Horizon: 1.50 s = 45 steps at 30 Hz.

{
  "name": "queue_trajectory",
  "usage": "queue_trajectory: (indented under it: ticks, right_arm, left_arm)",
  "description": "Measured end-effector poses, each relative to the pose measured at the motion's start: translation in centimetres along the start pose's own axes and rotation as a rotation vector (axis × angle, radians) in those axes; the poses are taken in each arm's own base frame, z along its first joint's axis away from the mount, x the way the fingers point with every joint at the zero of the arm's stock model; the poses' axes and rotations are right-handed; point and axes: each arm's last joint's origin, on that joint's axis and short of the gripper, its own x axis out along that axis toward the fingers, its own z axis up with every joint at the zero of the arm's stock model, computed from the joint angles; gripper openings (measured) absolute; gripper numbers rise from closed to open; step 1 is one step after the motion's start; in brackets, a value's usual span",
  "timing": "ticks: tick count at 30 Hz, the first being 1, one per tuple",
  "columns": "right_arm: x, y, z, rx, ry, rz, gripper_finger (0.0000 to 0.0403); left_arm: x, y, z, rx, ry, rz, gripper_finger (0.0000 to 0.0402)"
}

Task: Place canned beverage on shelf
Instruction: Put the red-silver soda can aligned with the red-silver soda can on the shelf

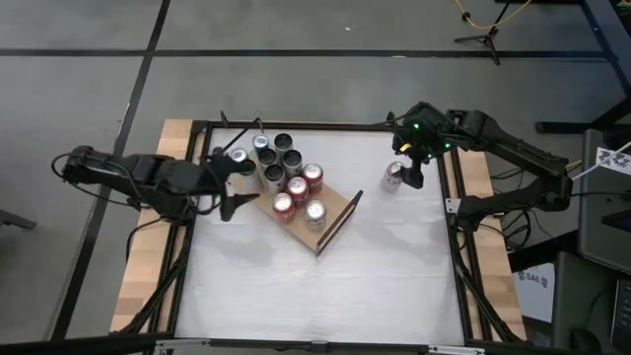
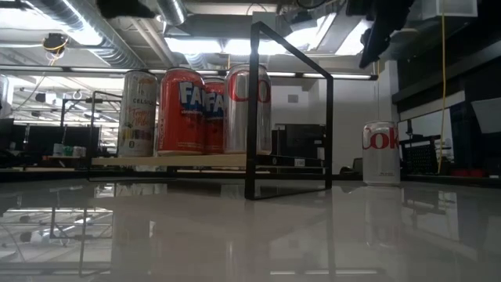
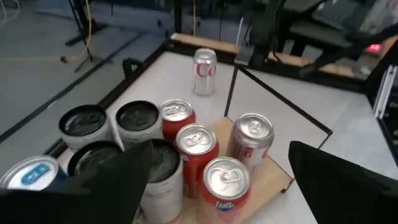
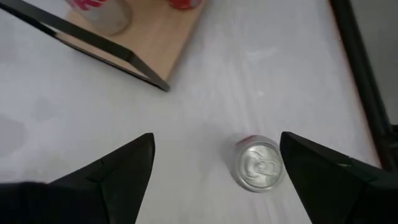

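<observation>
Dark fingers (image 4: 118, 177) of the right hand (image 4: 214, 171) fill the front of its wrist view, spread wide and empty, with the lone can (image 4: 260, 163) upright on the desk (image 4: 205, 81) between and below them, nearer one finger than the other. Seen from above, that hand (image 1: 414, 158) hangs over the can (image 1: 394, 176), which stands well apart from the shelf (image 1: 330, 210), on the shelf's far right side.

Off-centre is the first risk: if the hand drops as it stands, one finger may meet the rim before the other, and the can could tip or skid on the smooth top (it looks glossy in the low view).

The shelf already carries red and silver cans (image 1: 299, 194) crowded toward its left end, with a dark cluster (image 1: 276, 158) on the board just beside them. Free board remains at the right end, under the black frame (image 2: 290, 110). A carried can swung in low could clip that frame, or nudge the standing cans and topple them.

The left hand (image 1: 225, 182), also open and empty, is moving at the left end of the shelf over the dark cluster; any drift there could knock those cans.
</observation>
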Motion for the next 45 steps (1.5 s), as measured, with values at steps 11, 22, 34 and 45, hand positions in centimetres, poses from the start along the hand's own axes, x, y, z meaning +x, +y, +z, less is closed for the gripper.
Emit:
queue_trajectory:
  ticks: [11,22,34,45]
  right_arm:
    - [0.5,-0.3,-0.2,0.01,0.038,-0.071,0.0344]
    - [5.8,-1.6,-3.1,0.03,0.174,-0.107,0.0344]
    - [7.9,-2.3,-4.0,0.031,0.193,-0.211,0.0344]
    - [9.8,-4.1,-4.0,0.108,0.242,-0.149,0.0344]
  left_arm:
    - [-1.5,2.8,-6.3,0.033,-0.264,-0.082,0.0368]
    - [-3.5,4.7,-9.1,0.068,-0.428,-0.093,0.0368]
    - [-3.7,5.6,-11.5,0.095,-0.464,-0.075,0.0368]
    - [-3.0,5.4,-12.2,0.106,-0.443,-0.073,0.0368]
